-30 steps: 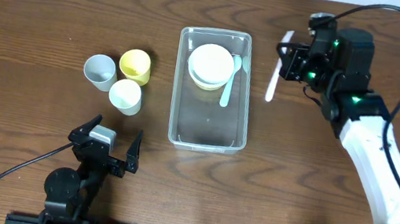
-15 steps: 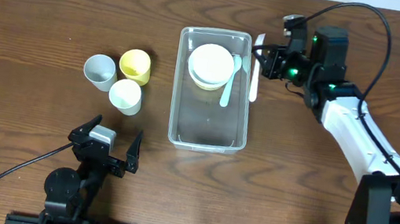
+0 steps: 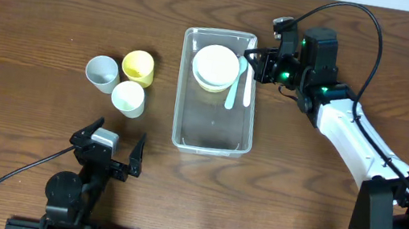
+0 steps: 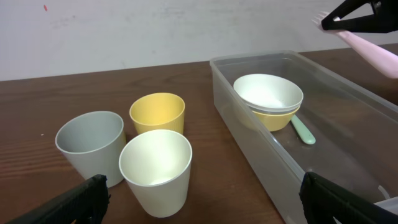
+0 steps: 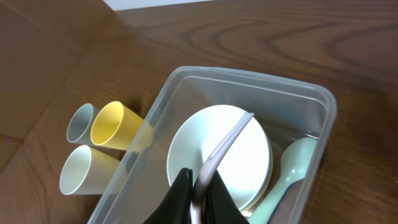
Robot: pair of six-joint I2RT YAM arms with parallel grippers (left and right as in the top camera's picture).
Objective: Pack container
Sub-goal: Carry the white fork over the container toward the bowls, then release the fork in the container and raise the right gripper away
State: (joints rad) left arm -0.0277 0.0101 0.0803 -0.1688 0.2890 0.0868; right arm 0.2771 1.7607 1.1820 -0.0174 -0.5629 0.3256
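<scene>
The clear plastic container [image 3: 211, 136] stands mid-table. It holds a white bowl [image 3: 216, 64] stacked on a yellow one, and a pale green spoon [image 3: 234, 86]. My right gripper [image 3: 264, 67] is shut on a pale pink utensil [image 3: 247, 92] and holds it over the container's right rim. In the right wrist view the jaws [image 5: 200, 193] pinch the utensil [image 5: 227, 140] above the white bowl [image 5: 249, 158], with the green spoon [image 5: 292, 165] beside it. My left gripper [image 3: 109, 153] is open and empty near the front edge, left of the container [image 4: 261, 155].
Three upright cups stand left of the container: grey [image 3: 102, 72], yellow [image 3: 137, 67] and white [image 3: 128, 98]. They stand in the left half of the left wrist view, grey [image 4: 90, 143], yellow [image 4: 157, 115], white [image 4: 155, 171]. The table is dark wood.
My right gripper has moved left with the pink utensil, from beside the container to above its right rim. The left arm has not moved.
</scene>
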